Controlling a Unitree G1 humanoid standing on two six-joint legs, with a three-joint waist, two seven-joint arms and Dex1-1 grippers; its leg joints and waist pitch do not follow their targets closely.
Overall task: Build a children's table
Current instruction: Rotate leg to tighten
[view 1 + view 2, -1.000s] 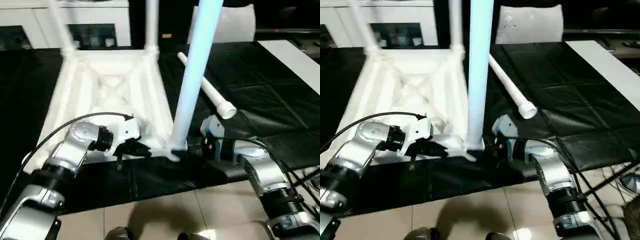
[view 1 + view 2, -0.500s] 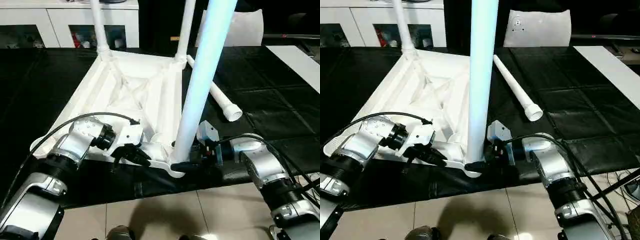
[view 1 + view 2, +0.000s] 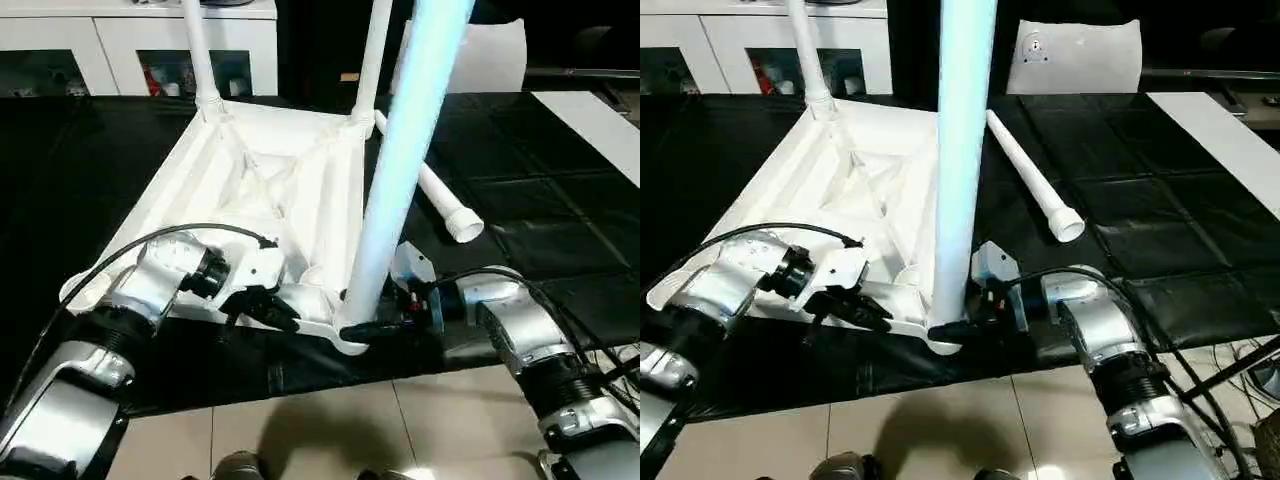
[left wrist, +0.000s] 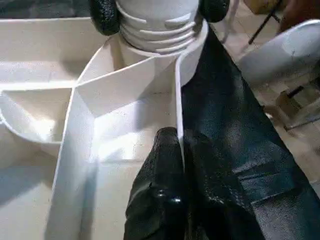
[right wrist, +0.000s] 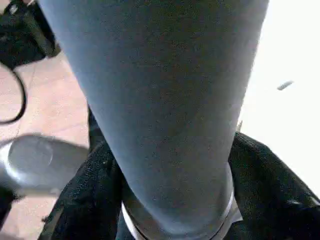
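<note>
The left tool (image 4: pixel 181 150) is clenched on the thin upright rim of the tabletop (image 3: pixel 270 180), one black finger (image 4: pixel 162 175) inside the rim and one outside, just beside the near corner socket (image 4: pixel 160 30). The right tool (image 3: pixel 965 322) has its two fingers set around the base of the near leg (image 3: pixel 962 150), on either side of it where its ribbed end sits in that socket.

The tabletop lies upside down on the black-covered surface (image 3: pixel 1160 200), white, with a raised rim and diagonal ribs crossing in the middle. Two more legs (image 3: pixel 198 50) stand upright in the far corner sockets. A fourth leg (image 3: pixel 1030 175) lies loose on the surface, just beside the tabletop's right edge.
</note>
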